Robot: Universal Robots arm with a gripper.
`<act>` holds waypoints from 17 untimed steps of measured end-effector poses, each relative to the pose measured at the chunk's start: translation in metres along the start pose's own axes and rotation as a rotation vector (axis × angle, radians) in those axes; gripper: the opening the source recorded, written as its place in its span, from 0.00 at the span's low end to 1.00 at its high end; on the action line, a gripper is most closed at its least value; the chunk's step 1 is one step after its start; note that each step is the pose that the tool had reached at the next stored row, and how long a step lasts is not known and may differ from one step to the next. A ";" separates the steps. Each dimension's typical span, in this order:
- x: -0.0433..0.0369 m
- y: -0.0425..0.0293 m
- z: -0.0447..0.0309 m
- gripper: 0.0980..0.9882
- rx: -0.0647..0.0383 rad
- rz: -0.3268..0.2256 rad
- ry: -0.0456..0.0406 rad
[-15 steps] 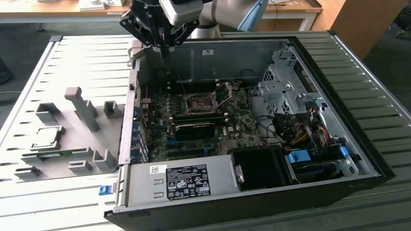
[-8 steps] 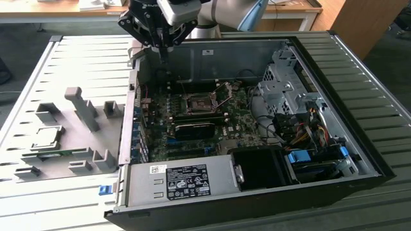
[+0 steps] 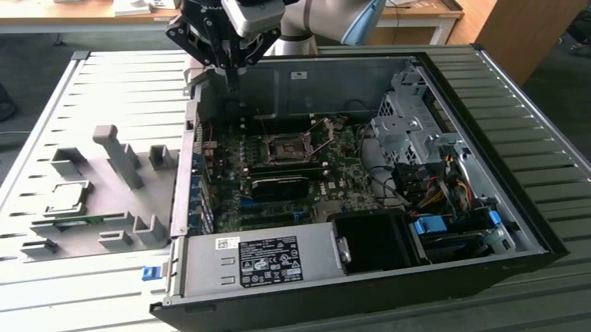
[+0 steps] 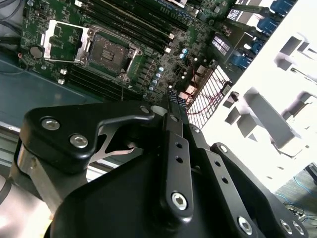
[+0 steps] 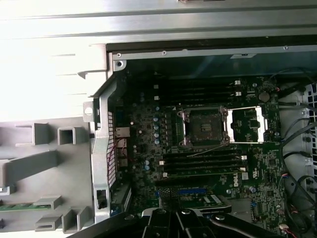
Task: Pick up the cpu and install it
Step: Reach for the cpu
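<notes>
The claw [image 3: 230, 79] hung with its slim fingers [image 4: 171, 106] drawn together to a point and nothing gripped between them. In the exterior view it was poised above the far wall of the open computer case [image 3: 517, 173].

Below and ahead of the claw lay the green motherboard [image 5: 148, 144]. Its processor socket [image 3: 288, 149] was bare, and the silver load plate [image 5: 246, 124] was swung open just beside it. In the second wrist view the socket sat well beyond the fingertips, apart from them. Rows of black memory slots [image 5: 203, 163] ran on either side of the socket.

Farther from the claw, at the near end of the case, sat the boxed power supply [image 3: 268, 259].

The cpu [image 3: 69, 197] was well away from the claw, outside the case towards the exterior view's left. It lay flat with its silver top up on the grey fixture plate [image 3: 111, 228], near the tall fixture block [image 3: 120, 155]. Case and plate both rested on the slatted metal table [image 3: 111, 83].
</notes>
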State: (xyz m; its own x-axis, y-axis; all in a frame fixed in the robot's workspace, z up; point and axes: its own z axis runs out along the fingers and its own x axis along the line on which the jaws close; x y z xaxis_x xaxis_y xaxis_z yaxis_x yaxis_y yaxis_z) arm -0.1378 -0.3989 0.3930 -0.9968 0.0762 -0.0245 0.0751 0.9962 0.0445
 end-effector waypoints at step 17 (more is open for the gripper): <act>0.0053 -0.0004 0.0001 0.01 0.000 0.000 0.0004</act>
State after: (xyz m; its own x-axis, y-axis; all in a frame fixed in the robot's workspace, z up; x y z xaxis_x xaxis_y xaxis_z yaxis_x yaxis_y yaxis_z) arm -0.1432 -0.3989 0.3928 -0.9968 0.0762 -0.0241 0.0750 0.9962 0.0445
